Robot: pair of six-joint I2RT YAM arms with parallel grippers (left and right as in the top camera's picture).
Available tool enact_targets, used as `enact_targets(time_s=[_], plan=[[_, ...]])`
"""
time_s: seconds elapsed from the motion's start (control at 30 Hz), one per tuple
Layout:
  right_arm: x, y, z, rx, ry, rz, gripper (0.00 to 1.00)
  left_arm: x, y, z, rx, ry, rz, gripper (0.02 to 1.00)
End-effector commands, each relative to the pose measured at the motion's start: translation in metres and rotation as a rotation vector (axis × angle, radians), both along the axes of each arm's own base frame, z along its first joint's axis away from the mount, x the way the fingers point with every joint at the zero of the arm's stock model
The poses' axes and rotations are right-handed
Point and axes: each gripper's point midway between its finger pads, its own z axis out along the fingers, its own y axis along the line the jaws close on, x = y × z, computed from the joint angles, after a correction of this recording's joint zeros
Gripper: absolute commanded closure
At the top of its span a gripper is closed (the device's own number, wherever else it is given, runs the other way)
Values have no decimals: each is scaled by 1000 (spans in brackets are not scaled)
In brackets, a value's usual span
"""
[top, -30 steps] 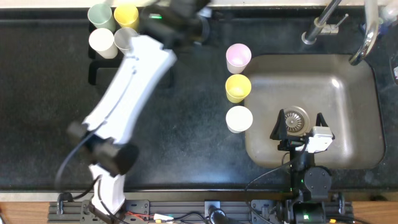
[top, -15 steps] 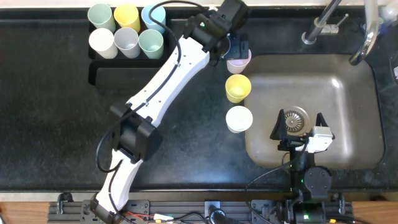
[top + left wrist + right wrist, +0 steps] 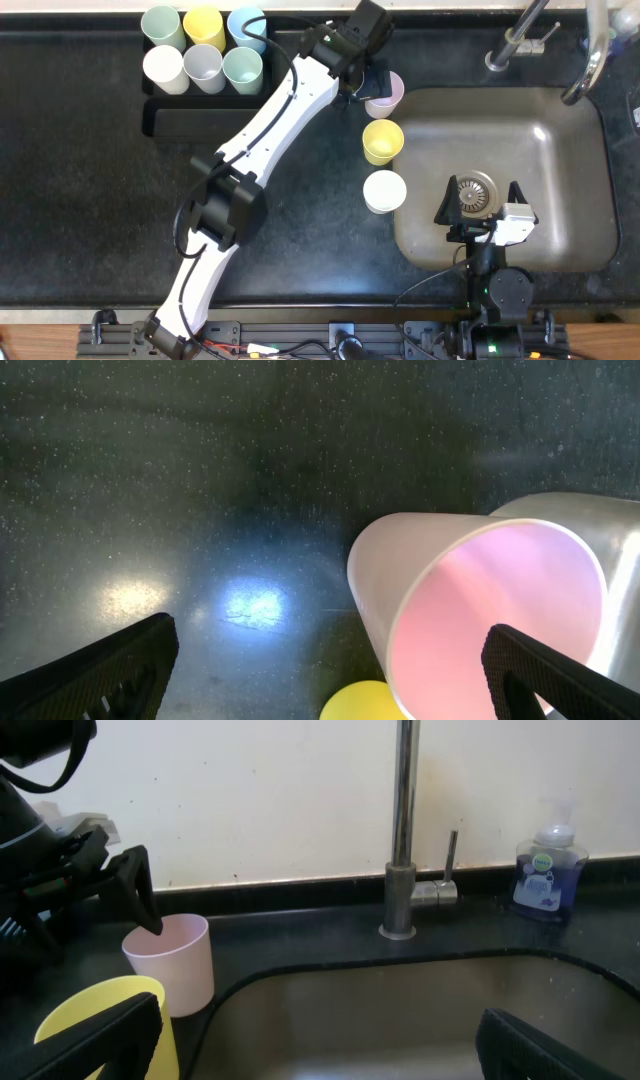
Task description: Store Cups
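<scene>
Hovering over pink cup [image 3: 388, 93], left hand [image 3: 372, 84] spread, right hand [image 3: 480, 207] spread, three loose cups [image 3: 383, 141], six racked cups [image 3: 205, 65]

Black speckled countertop [image 3: 80, 180] covers the left and centre of the top view. Steel sink [image 3: 560, 150] at right, round drain strainer [image 3: 477, 188] in its lower-left part. Faucet [image 3: 520, 35] at upper right, behind the basin. Right wrist view: faucet column centre frame, blue soap bottle [image 3: 548, 875] at right edge on the ledge, probably a pump type. Cream wall [image 3: 250, 790] behind.
</scene>
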Motion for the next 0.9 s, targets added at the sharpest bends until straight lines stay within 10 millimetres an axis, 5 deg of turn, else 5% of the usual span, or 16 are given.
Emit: enact_targets(time_s=[0.03,0.53,0.57,0.6,0.63,0.7,0.9], plan=[[0,-2,-4,1,0,-11,5,3,-4,-8,-18,17,25,18],[0,-2,-4,1,0,-11,3,5,-3,-9,-18,15,28,20],[0,-2,-4,1,0,-11,3,5,-3,-9,-18,15,28,97],[0,-2,-3,1,0,-11,3,5,-3,-9,-18,15,28,321],[0,-2,-4,1,0,-11,3,5,-3,-9,-18,15,28,728],[0,-2,-4,1,0,-11,5,4,-3,-9,-18,15,27,982],[0,-2,-4,1,0,-11,3,4,-3,-12,-15,19,27,982]])
